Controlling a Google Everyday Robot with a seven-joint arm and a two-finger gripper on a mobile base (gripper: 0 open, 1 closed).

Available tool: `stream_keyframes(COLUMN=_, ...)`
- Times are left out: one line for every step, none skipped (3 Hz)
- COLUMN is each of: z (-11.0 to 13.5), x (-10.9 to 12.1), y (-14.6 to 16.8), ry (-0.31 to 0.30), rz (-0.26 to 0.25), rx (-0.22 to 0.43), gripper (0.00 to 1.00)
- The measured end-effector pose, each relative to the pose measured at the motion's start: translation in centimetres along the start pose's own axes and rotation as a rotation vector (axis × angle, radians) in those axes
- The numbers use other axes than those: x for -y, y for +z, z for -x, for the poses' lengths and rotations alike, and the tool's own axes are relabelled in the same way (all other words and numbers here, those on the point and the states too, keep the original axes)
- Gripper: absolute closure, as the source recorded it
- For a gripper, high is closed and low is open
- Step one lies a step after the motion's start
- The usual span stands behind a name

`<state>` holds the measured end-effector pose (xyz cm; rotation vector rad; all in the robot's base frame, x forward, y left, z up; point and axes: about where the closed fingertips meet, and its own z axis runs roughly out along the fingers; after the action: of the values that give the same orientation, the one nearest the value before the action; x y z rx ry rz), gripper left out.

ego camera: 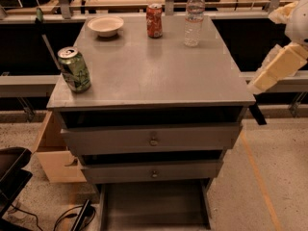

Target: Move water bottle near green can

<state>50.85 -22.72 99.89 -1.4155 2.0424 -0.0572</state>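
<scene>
The water bottle (194, 18) is clear and ribbed with a white cap. It stands upright at the back right of the grey cabinet top (159, 71). The green can (74, 70) stands upright at the front left corner, far from the bottle. My gripper (274, 70) shows as cream-coloured parts at the right edge of the view. It is off the cabinet's right side, higher than the top and well apart from both objects. It holds nothing that I can see.
A red-orange soda can (154, 20) stands at the back centre, left of the bottle. A white bowl (105, 25) sits at the back left. Two drawers (153, 139) sit slightly open below the top. A cardboard box (53, 153) and a black chair (12, 174) are at the lower left.
</scene>
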Motion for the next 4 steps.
stream_keyframes(z=-0.8, x=4.7, y=2.4, ry=0.092, rz=-0.08, rx=0.199, gripper=0.0)
stream_keyframes(z=-0.4, x=8.8, y=5.8, ry=0.233, rz=-0.138, rx=0.471, gripper=0.0)
stream_keyframes(z=0.0, x=10.7, y=8.1, ry=0.418, rz=-0.163, rx=0.677, gripper=0.0)
stream_keyframes(z=1.2, x=12.4, y=8.2, ry=0.479, rz=-0.21, rx=0.748, gripper=0.0)
